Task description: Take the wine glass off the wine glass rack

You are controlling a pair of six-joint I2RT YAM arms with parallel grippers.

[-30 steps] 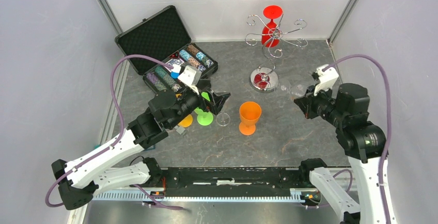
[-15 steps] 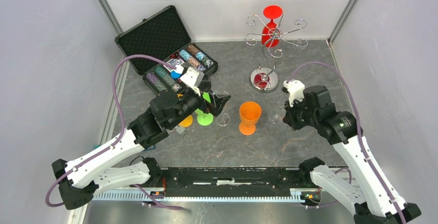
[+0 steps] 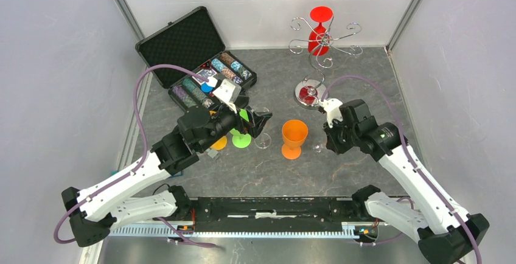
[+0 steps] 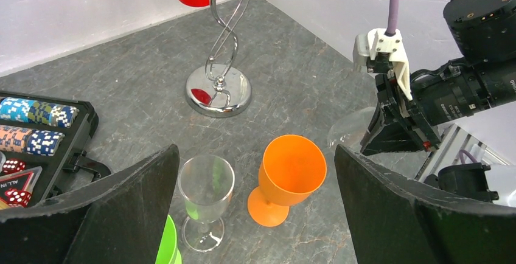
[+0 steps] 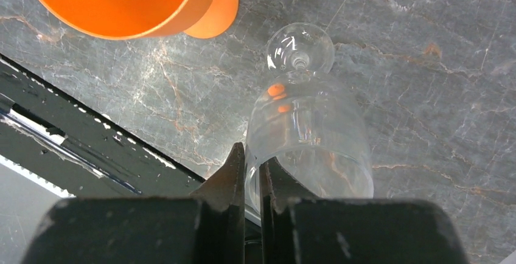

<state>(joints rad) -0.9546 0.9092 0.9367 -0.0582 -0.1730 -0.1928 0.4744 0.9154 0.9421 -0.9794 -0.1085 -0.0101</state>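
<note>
My right gripper (image 5: pixel 251 154): the fingers are pinched on the rim wall of a clear stemmed wine glass (image 5: pixel 310 136), one finger inside the bowl and one outside.
Held glass: off the rack, bowl up and foot down toward the grey marbled tabletop (image 3: pixel 274 179). I cannot tell whether the foot touches it.
Its place: just to the right of an orange plastic goblet (image 3: pixel 294 135), near the front of the round base of the rack.
Chrome wire wine glass rack (image 3: pixel 322 39): stands at the back of the table, behind my right gripper, its shiny round base (image 4: pixel 219 90) flat on the stone.
On the rack: one red wine glass (image 3: pixel 319 24) hangs upside down from a curled arm, foot uppermost.
My left gripper (image 4: pixel 255 154): the fingers are spread wide apart, holding nothing, poised above the table.
Below my left fingers: a second clear wine glass (image 4: pixel 205 182) stands upright just beside the orange goblet. The rim of a green glass (image 4: pixel 167 246) shows at the lower edge of the left wrist view.
Behind my left arm: an open black case (image 3: pixel 182 39) with rows of poker chips (image 3: pixel 228 66).
</note>
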